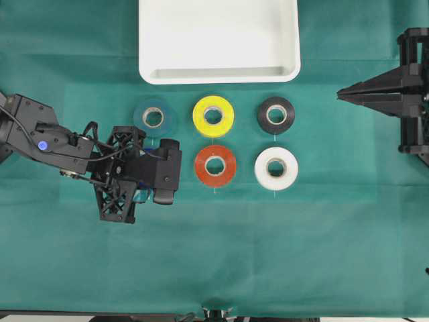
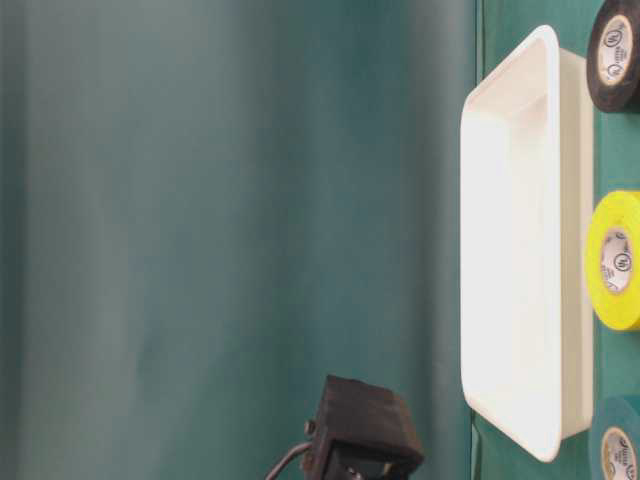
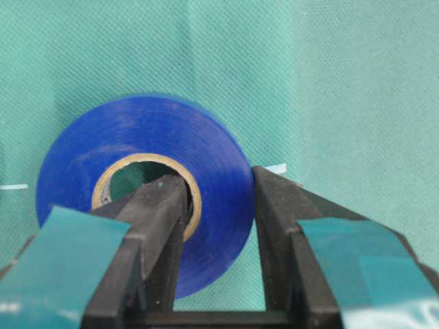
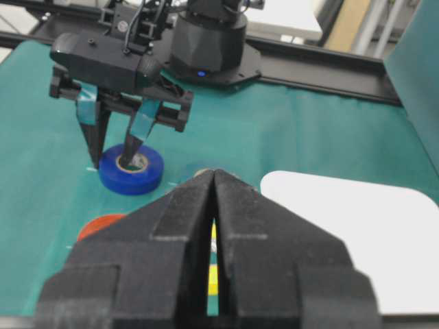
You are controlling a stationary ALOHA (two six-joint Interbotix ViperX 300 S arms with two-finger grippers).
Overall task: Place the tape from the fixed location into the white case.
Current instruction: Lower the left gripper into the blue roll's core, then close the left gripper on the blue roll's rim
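Observation:
The tape (image 3: 137, 133), a royal-blue roll with a pale core, lies flat on the green cloth. My left gripper (image 3: 219, 185) is shut on its wall, one finger inside the core and the other against the outer face. From the right wrist view the tape (image 4: 140, 179) sits under the left gripper (image 4: 113, 154), which points straight down. In the overhead view the left arm hides the roll. The white case (image 1: 219, 74) stands at the back, with nothing in it. My right gripper (image 1: 342, 94) hangs shut at the far right, holding nothing.
Five other rolls lie in two rows right of the left gripper: teal (image 1: 153, 117), yellow (image 1: 213, 115), black (image 1: 276, 115), red (image 1: 215, 165) and white (image 1: 276, 168). The teal roll is just behind the left gripper.

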